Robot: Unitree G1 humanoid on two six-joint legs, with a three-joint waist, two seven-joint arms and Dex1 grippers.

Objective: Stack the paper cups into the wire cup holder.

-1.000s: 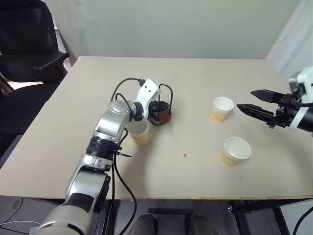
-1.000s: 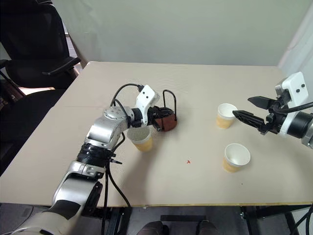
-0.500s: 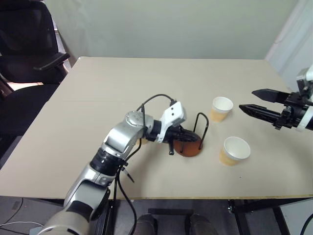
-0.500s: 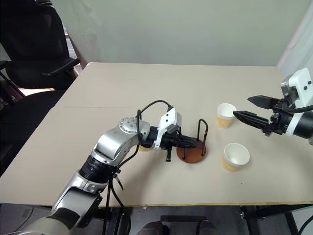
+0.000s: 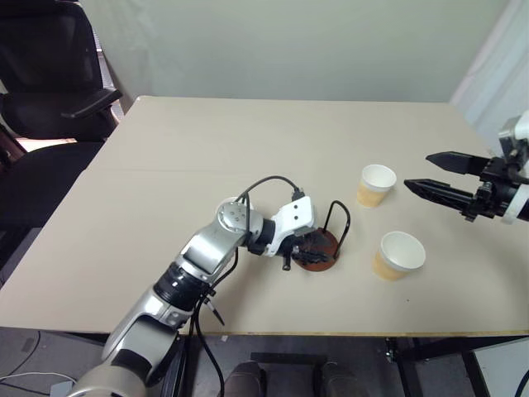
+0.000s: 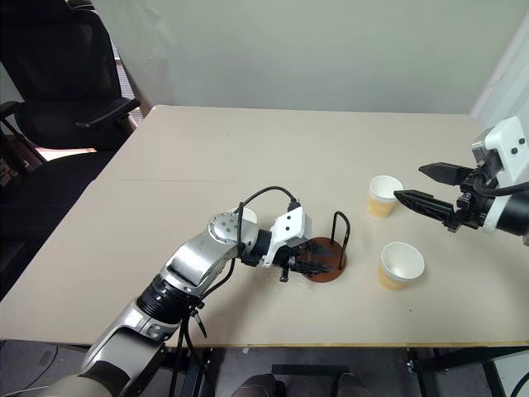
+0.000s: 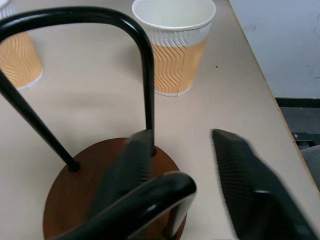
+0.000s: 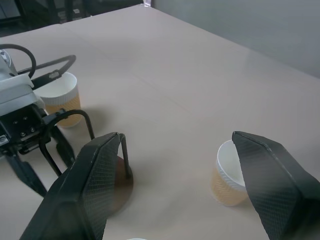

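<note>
Surface: beige table (image 5: 248, 149)
Near right: two paper cups (image 5: 377, 184) (image 5: 397, 255), apart, upright
Front centre: wire cup holder (image 5: 317, 250)
Behind left arm: third cup (image 6: 245, 217), partly hidden

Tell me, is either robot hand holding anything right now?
No. The left fingers stand open around a wire of the cup holder; the right gripper is open in the air.
</note>
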